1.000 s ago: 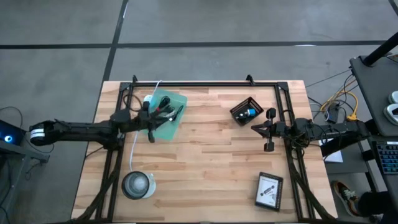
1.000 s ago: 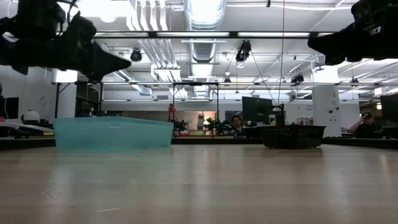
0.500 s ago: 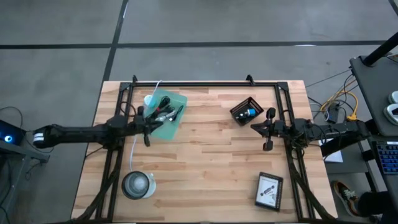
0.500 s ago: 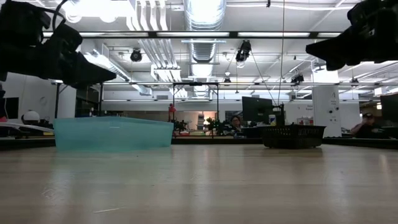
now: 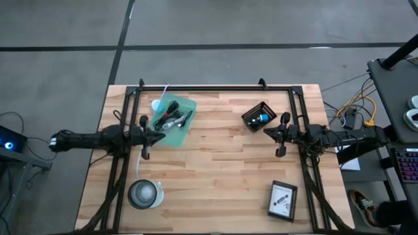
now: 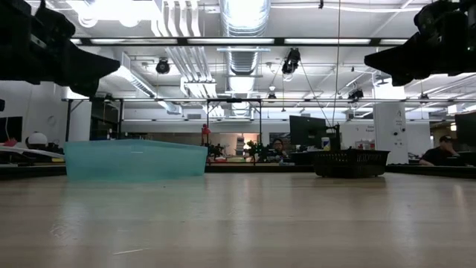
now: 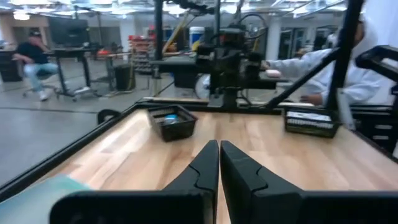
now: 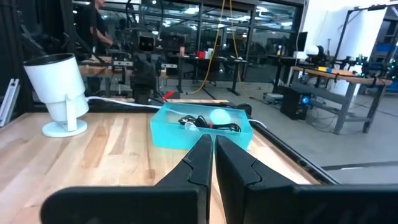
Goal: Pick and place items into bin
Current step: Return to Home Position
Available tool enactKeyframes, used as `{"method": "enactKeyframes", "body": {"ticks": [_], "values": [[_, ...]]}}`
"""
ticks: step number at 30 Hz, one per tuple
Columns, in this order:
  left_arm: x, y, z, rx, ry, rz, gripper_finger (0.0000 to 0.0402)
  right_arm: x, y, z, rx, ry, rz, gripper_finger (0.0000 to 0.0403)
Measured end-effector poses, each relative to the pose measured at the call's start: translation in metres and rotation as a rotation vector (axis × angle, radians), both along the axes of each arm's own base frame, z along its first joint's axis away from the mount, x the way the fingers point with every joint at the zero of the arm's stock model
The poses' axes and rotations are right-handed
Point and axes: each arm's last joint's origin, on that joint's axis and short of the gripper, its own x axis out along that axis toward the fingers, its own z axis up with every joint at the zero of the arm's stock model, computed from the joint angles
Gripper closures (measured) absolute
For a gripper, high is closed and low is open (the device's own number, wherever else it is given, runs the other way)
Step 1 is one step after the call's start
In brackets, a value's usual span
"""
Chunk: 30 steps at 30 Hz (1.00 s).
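Dark arms [image 5: 98, 138], tapered black end effectors [image 7: 219, 144] [image 8: 211, 137]

Wood-plank bench [image 5: 215, 163], black frame rails [image 5: 215, 88] round its edge. Directly on it: lt blue bin [image 5: 179, 136] back-left, black mesh bin [image 5: 255, 109] back-right, 2nd black bin [image 5: 270, 201] front-right, round white open-topped holder on a stand front-left. All 4 well apart.

Seen from above, the cables [image 5: 171, 116] in the light blue bin [image 5: 183, 134] show as separate dark pieces with a lighter one between them. The blue piece [image 5: 261, 118] in the upper black bin [image 5: 270, 111] is too small to name. The print on the white box [image 5: 282, 201] in the lower black bin [image 5: 285, 185] cannot be read. At table height the bin walls hide all contents, and the top edge cuts off the left arm [image 6: 41, 52] and the right arm [image 6: 439, 41].
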Motion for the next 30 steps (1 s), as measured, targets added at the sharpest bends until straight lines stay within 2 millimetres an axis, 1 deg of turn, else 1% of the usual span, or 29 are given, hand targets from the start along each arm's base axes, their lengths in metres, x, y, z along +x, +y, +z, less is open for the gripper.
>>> {"method": "enactKeyframes", "body": {"ticks": [6,8,9,12,13,19,23,30], "values": [[-0.002,-0.007,0.001,0.048,-0.015,-0.018,0.0402,0.0,0.0,0.0,0.007,0.002,0.005,0.0394],[-0.002,-0.008,0.001,0.054,-0.01,-0.026,0.0402,0.0,0.001,-0.002,0.024,0.015,0.033,0.0394],[-0.001,-0.008,0.001,0.055,-0.003,-0.027,0.0401,0.0,0.001,-0.004,0.039,0.029,0.046,0.0394],[0.0,-0.008,-0.001,0.057,0.014,-0.023,0.0401,0.0,0.0,-0.009,0.151,0.058,0.002,0.0394],[0.0,-0.008,-0.001,0.057,0.017,-0.021,0.0401,0.0,0.0,-0.01,0.162,0.068,0.005,0.0394],[-0.001,-0.007,0.0,0.045,0.008,0.016,0.0401,-0.003,0.004,-0.008,0.094,0.046,0.064,0.0394],[-0.002,-0.007,0.0,0.021,0.002,0.01,0.0401,-0.006,0.004,-0.017,0.102,0.067,0.07,0.0394],[0.0,-0.008,-0.002,-0.002,0.026,-0.017,0.0401,-0.01,0.004,-0.013,0.062,0.019,0.071,0.0394]]}}
